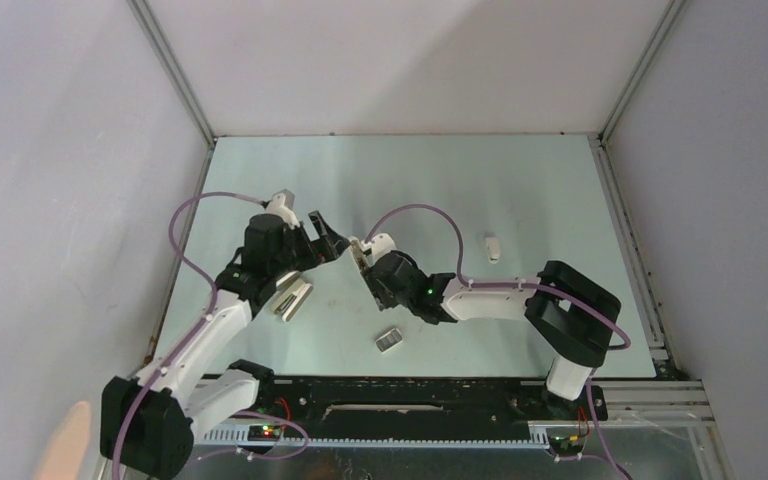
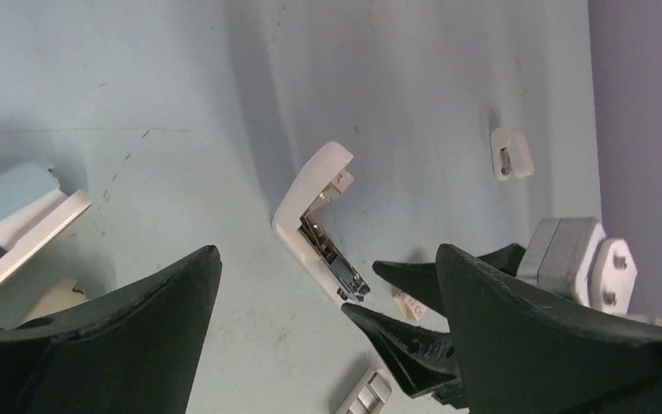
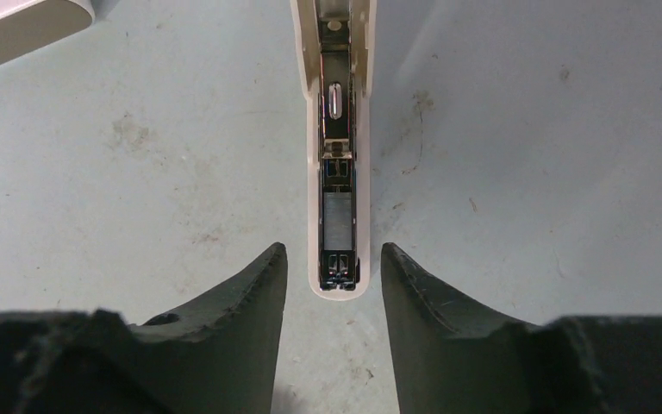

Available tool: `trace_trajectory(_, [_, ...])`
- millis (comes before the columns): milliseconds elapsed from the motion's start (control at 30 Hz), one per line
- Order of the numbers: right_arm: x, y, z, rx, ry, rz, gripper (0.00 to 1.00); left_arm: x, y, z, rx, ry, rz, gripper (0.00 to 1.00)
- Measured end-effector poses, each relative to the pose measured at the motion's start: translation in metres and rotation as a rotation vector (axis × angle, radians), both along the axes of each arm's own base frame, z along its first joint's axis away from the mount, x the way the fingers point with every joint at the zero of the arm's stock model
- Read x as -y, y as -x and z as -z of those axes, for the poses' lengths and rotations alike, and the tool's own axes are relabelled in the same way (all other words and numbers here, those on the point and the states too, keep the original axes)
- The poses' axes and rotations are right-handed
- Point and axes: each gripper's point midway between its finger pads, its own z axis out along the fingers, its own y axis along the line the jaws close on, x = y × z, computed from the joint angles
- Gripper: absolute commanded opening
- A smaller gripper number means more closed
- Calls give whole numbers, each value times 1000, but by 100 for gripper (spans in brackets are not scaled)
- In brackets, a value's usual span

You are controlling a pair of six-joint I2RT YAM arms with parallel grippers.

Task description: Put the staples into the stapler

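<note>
- stapler (image 1: 358,252): slim, white plastic, hinged open in an L; lower arm flat on table w/ dark metal channel (image 3: 338,216) facing up, other arm raised; mid-table, left of centre.
- staples (image 1: 390,340): small flat grey block, lying loose on table, apart from stapler, closer to near edge.

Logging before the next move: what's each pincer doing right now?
Left pincer: open, empty.
Right pincer: open, straddling the slim white plastic stapler with its dark metal channel, not clamped.

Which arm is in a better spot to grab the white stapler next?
Probably the right. The right gripper is open, with the end of the stapler between its fingertips. The left gripper is open too, but the stapler lies beyond its fingertips.
</note>
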Motion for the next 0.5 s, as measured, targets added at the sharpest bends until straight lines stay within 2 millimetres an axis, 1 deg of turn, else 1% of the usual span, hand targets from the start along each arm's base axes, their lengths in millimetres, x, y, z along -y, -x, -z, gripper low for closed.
trace_trajectory(100, [-2,-2,6,6,3,-5,40,4,-10,3,-15,8,-5,93])
trace_trajectory(233, [1,-1,14,3,17,-6,33,9,-27,2,-17,13,-9,89])
trace_trajectory(333, [3,0,17,4,22,-6,28,13,-38,2,-16,20,-12,86])
trace_trajectory(500, [3,-1,18,12,18,-6,20,21,-52,16,-58,32,-3,75])
